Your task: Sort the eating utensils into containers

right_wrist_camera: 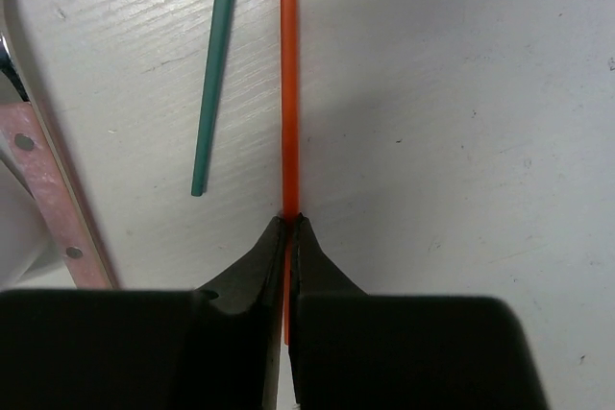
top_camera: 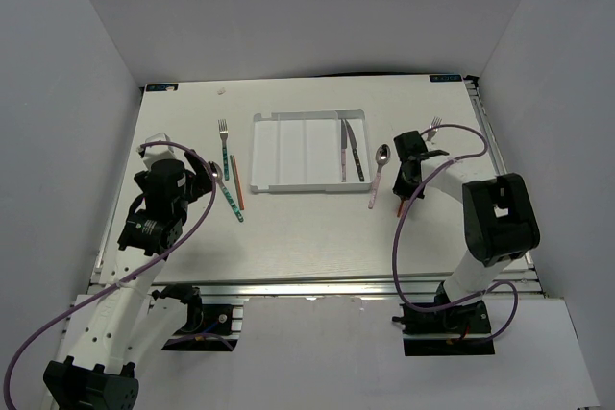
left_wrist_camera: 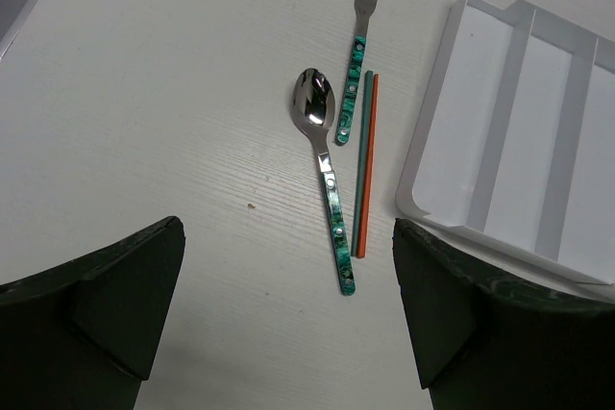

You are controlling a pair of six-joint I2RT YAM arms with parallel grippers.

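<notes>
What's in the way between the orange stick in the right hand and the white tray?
A teal chopstick and the pink-handled spoon lie on the table between the orange chopstick, pinched in the right hand, and the white tray. Both lie flat, so lifting over them should probably clear them.

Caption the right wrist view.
Right pincer shut on the orange chopstick; teal chopstick and pink handle lie beside it.

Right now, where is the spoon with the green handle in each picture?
Top external: the teal-handled spoon lies slanted, left of the white tray.
Left wrist: it lies mid-picture, bowl toward the top.
Right wrist: not in it.
Shared landmark: the white tray sits to the spoon's right in both views that show the spoon.
</notes>
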